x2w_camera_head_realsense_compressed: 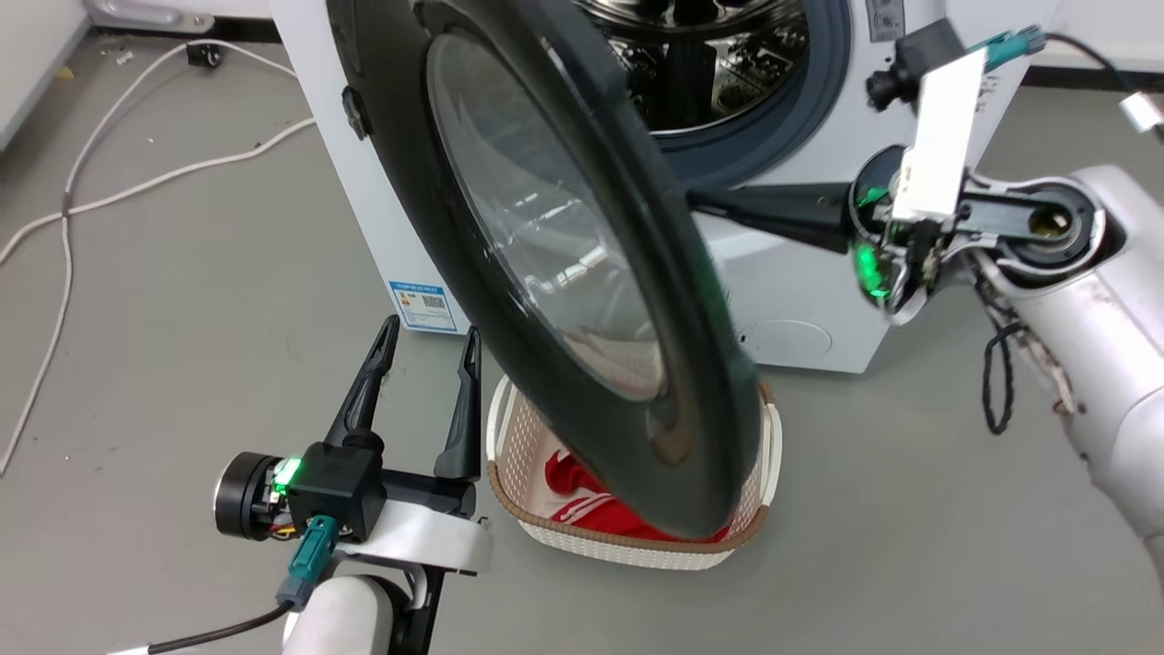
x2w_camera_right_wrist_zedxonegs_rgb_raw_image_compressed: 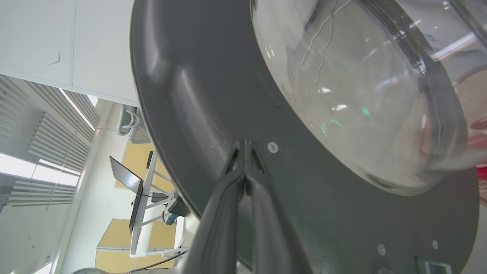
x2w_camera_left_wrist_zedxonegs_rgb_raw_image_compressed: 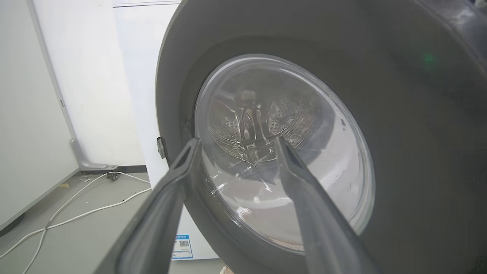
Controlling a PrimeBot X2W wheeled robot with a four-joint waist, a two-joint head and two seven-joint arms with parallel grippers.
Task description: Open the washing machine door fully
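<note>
Though swung well out from the washing machine (x2w_camera_head_realsense_compressed: 800, 300), not yet folded right back: washing machine door (x2w_camera_head_realsense_compressed: 546, 273) at a slant across the front, hinged at the left side, steel drum and grey-blue ring bared behind. Lower edge hanging over a white basket (x2w_camera_head_realsense_compressed: 514, 496) on the floor, red cloth (x2w_camera_head_realsense_compressed: 582, 496) inside. Right tool (x2w_camera_head_realsense_compressed: 696, 197) closed, fingers together with nothing between, reaching in from the right behind the door's rim. In the right wrist view, fingertips (x2w_camera_right_wrist_zedxonegs_rgb_raw_image_compressed: 232, 171) set against the grey inner face, just beside a small screw (x2w_camera_right_wrist_zedxonegs_rgb_raw_image_compressed: 272, 147). Left tool (x2w_camera_head_realsense_compressed: 431, 329) spread open and empty, low at the left, near the outer face but apart from it. In the left wrist view, pointed at the clear glass bowl. White cables (x2w_camera_head_realsense_compressed: 136, 191) loose across the floor at the left. Blue label (x2w_camera_head_realsense_compressed: 423, 306) at the machine's lower corner.
</note>
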